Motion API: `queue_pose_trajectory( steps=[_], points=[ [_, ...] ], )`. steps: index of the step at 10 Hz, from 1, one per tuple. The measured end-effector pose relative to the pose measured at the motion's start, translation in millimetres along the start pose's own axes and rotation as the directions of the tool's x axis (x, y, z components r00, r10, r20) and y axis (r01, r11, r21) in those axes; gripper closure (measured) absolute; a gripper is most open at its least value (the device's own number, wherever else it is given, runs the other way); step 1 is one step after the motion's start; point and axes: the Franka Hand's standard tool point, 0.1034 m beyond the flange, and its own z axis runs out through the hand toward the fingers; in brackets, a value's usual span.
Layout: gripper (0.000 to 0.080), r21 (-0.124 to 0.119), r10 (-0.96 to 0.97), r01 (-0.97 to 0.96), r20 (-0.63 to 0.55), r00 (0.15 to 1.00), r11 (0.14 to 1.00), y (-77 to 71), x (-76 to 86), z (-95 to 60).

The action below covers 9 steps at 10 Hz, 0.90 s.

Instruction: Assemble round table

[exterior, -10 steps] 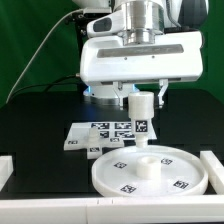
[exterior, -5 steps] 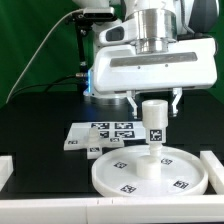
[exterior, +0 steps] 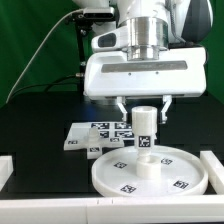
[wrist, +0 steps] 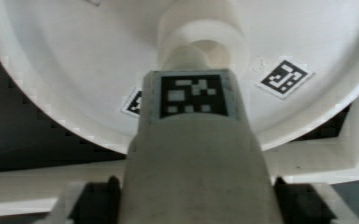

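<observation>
Leg [exterior: 145, 130]: short white cylinder, upright, tag on its side facing the camera. Its lower end meets the raised hub [exterior: 148, 164] at the centre of the round disc [exterior: 115, 178]. Whether it is fully seated cannot be told.

Disc lies flat near the front of the black tabletop [exterior: 35, 125], rim up, several tags on its face.

Marker board [exterior: 104, 128] lies flat just beyond the disc, toward the exterior view's left.

White rails [exterior: 6, 166] border the table at both near sides. Green backdrop [exterior: 25, 30] behind, with a light grey cable [exterior: 38, 62] hanging at the exterior view's left.

Gripper [exterior: 143, 106] hangs directly above the disc's centre, fingers [exterior: 166, 103] either side of the leg's upper end. In the wrist view the leg fills the span between them, so the jaws are closed on the leg.
</observation>
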Motion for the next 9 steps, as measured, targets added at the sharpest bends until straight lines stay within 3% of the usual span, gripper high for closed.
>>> queue_pose_trajectory(
  steps=[5, 9],
  points=[
    [0.0393, -0.002, -0.012, 0.012, -0.049, 0.999, 1.000, -6.3, 3.6, 2.4],
    [0.0393, -0.001, -0.010, 0.010, -0.042, 0.999, 1.000, -3.9, -1.5, -4.8]
  ],
)
